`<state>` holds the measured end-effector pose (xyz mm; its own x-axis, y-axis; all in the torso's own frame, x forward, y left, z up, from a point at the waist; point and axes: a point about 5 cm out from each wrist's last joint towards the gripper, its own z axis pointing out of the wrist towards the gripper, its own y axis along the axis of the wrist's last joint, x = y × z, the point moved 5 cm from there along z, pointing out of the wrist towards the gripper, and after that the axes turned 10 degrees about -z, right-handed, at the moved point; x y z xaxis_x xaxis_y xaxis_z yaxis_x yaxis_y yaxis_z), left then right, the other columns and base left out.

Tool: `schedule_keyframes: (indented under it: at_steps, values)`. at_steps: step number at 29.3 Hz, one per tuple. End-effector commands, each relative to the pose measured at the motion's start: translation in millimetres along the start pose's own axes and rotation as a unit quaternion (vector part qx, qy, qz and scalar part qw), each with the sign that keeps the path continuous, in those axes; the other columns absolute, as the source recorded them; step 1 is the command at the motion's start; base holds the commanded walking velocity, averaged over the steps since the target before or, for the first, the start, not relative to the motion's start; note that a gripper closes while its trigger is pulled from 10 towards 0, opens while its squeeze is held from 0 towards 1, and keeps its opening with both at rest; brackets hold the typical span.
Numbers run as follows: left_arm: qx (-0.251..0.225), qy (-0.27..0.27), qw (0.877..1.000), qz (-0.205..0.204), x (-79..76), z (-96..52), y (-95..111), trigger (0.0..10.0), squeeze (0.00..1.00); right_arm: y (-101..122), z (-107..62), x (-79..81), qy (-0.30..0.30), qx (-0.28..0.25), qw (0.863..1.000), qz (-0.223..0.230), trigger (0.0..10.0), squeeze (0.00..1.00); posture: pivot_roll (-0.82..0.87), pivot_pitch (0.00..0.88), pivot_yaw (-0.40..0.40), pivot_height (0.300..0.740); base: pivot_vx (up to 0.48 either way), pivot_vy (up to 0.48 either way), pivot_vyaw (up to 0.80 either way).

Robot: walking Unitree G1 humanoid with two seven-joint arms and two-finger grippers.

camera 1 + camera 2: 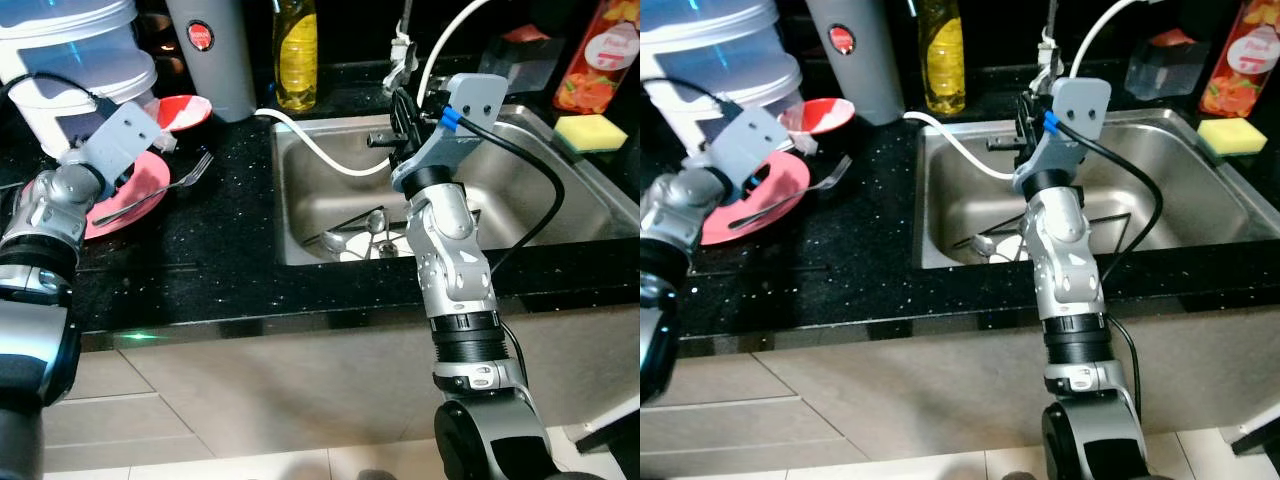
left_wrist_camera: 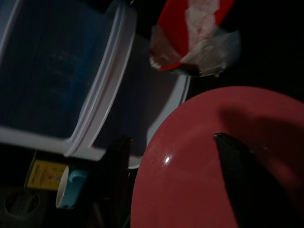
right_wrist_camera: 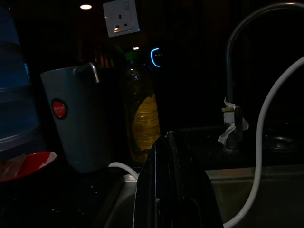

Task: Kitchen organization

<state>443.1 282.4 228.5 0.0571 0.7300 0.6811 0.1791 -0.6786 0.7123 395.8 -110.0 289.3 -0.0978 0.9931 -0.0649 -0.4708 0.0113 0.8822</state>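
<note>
Two grippers at a black counter (image 1: 230, 270): right gripper (image 1: 403, 118) raised over the steel sink (image 1: 560, 200), jaws pressed closed on nothing; left gripper (image 2: 175, 185) low over a pink plate (image 1: 150, 185) bearing a fork (image 1: 165, 188), jaws spread open. Beyond, red bowl (image 1: 190, 108), grey jug (image 1: 212, 50), yellow bottle (image 1: 296, 55).

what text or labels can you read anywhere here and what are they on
"JAPAN", roughly, small and dim: red round badge on the grey jug.
Red carton at the back right: white script, too blurred to read.
Oil bottle: label unreadable.
Yellow sticker under the white tub: print too small and dark.
Wall socket: no readable marks.
</note>
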Motion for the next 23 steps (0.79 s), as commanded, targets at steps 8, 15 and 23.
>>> schedule_keyframes:
  at_steps: [8,15,23]
  values:
    - [-0.014,-0.098,0.995,0.019,-39.9,2.0,11.0,10.0,0.54,-0.5,-3.4,-4.2,-0.011,0.001,1.0,-0.003,10.0,0.0,-0.02,0.0,0.071,0.74,0.0,0.0,0.0]
    - [-0.013,-0.127,0.992,0.023,-58.3,5.7,18.0,10.0,0.0,0.8,-5.1,-7.1,-0.015,-0.001,1.0,-0.006,10.0,0.0,-0.03,0.0,0.077,0.74,0.0,0.0,0.0]
    - [0.003,-0.133,0.99,0.04,-64.2,7.8,16.0,10.0,0.0,3.2,-6.0,-10.7,-0.021,-0.005,1.0,-0.012,10.0,0.0,-0.06,0.0,0.089,0.74,0.0,0.0,0.0]
